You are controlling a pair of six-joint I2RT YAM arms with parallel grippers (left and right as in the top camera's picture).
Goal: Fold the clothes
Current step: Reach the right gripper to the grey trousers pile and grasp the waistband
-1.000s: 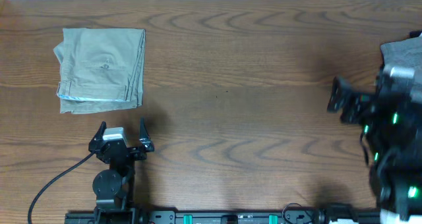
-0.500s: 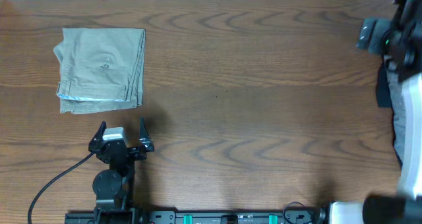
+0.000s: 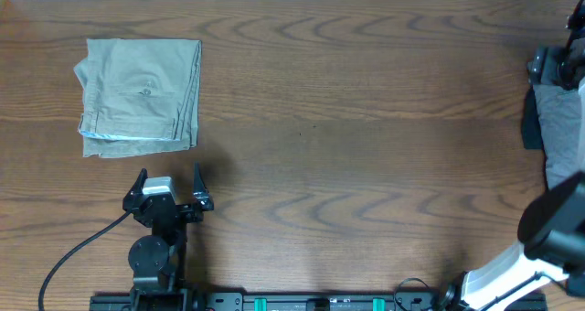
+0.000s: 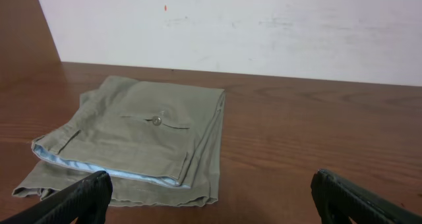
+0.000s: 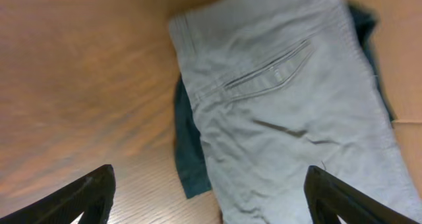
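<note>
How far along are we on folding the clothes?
Looks done: the khaki trousers lie folded at far left. In hand: the right gripper hovers open over the grey shorts, gripping nothing. To do: the shorts are smooth and only folded in half lengthwise atop a dark garment at the right edge, so further folds remain. The left gripper sits open, idle.

Lab bench, wooden table (image 3: 366,119), white wall (image 4: 264,26) (cabled robot arm (image 3: 151,252))

Folded khaki trousers (image 3: 140,96) lie flat at upper left of the wooden table (image 3: 366,119), buttoned pocket facing up. Dark garment (image 5: 189,161) at right edge, only partly visible.
</note>
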